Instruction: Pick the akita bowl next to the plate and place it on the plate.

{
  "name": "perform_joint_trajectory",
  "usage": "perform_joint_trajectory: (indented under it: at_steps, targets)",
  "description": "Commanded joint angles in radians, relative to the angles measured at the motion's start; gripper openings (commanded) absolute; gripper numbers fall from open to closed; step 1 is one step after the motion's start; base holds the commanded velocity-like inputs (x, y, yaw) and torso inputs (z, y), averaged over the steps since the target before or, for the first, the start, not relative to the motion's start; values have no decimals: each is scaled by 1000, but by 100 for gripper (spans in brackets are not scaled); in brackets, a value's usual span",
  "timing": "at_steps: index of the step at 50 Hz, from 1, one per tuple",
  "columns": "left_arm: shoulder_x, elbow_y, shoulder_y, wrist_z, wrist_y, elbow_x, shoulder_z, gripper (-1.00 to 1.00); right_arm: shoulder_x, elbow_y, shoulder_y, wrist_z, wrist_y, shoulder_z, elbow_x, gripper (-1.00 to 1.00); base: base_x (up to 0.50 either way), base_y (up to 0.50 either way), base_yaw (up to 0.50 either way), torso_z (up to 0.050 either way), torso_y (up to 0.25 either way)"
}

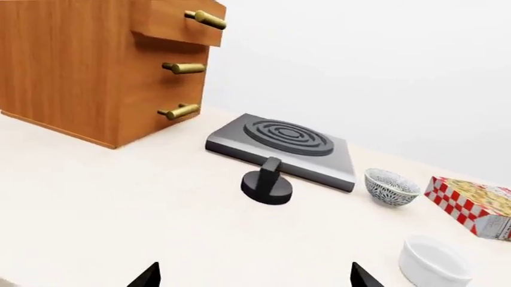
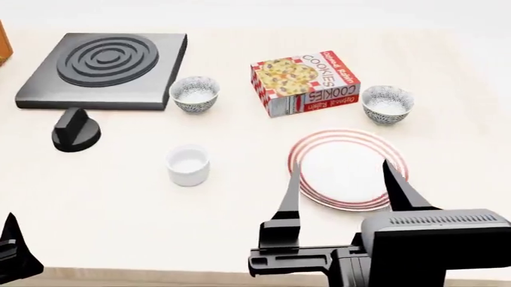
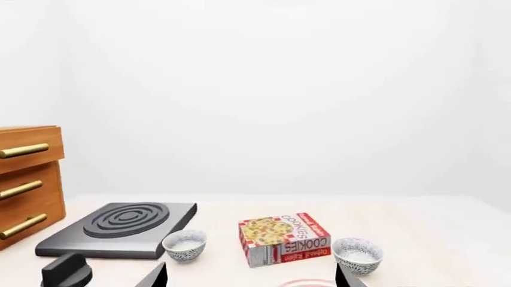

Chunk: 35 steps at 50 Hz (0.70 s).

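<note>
The akita bowl [image 2: 387, 104], speckled grey and white, stands just beyond the plate's far right rim; it also shows in the right wrist view [image 3: 357, 254]. The plate [image 2: 349, 169] is white with red rings, and only a sliver of its rim [image 3: 307, 282] reaches the right wrist view. My right gripper [image 2: 345, 185] hovers open over the plate's near side, well short of the bowl, with nothing between its fingers [image 3: 251, 278]. My left gripper [image 1: 255, 278] is open and empty, low at the left corner of the head view [image 2: 12, 251].
A second identical bowl [image 2: 195, 94] sits beside the black stove [image 2: 104, 69]. A cookies box [image 2: 305, 82] stands between the two bowls. A white cup [image 2: 188, 165] and a black knob [image 2: 76, 130] lie nearer. A wooden drawer cabinet [image 1: 96, 66] stands far left.
</note>
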Motion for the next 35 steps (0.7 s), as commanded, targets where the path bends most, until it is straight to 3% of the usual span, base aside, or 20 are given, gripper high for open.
perform_joint_trajectory:
  at_steps: [1,15,24,35]
  targets:
    - [-6,16,4,-8,-12,-12,3,100,-1,-12,6,9,17,17,30,100,0,-500,0,0,0]
    - [-6,6,4,-7,-1,-21,6,100,7,-9,-1,14,0,19,42,100,0,-500,0,0,0]
    - [-9,6,4,-11,0,-25,8,100,32,-6,-2,4,4,-19,38,100,30,-19,0,0,0]
    - [-11,-1,5,-13,10,-25,13,100,45,0,-4,3,-3,-35,40,100,480,0,0,0,0]
